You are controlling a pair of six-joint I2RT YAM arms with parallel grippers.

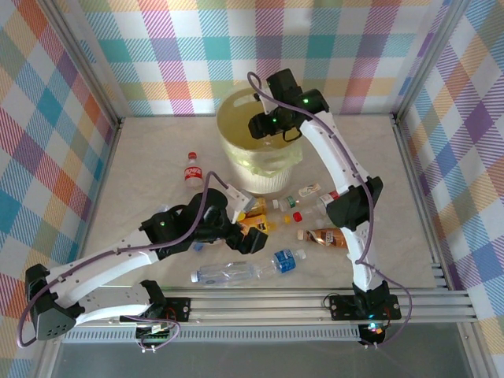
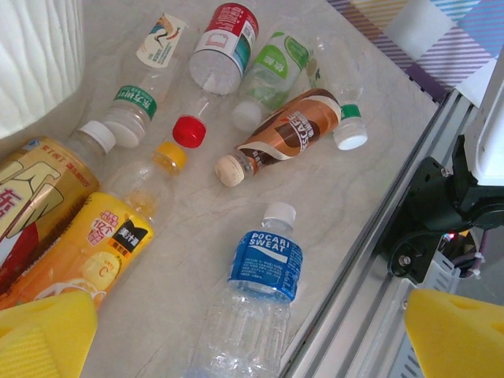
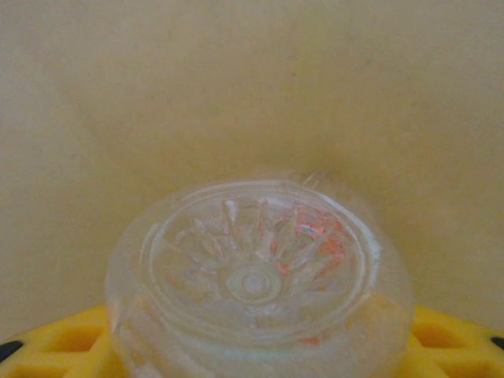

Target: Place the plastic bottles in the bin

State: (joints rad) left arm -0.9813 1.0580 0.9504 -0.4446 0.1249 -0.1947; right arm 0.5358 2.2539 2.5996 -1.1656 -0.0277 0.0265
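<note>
The right pincer (image 1: 268, 126) holds a clear bottle (image 3: 256, 283) over the yellow bin (image 1: 252, 177), while the left pincer (image 1: 248, 232) is wide open above the other bottles (image 2: 264, 264) lying on the table (image 1: 134, 173) beside it.

The left arm (image 1: 118, 264) is lying low, folding at the elbow and pointing its wrist forward and to the right. The left gripper (image 1: 246, 234) is hanging well above the surface, its jaws standing wide apart and its yellow fingers (image 2: 47, 335) showing at both lower corners of the wrist view. The right arm (image 1: 335, 153) is stretching high and far forward, its wrist tipping downward. The right gripper (image 1: 272, 130) is clasping a clear bottle (image 3: 256, 276) between its fingertips (image 3: 457, 339).
</note>
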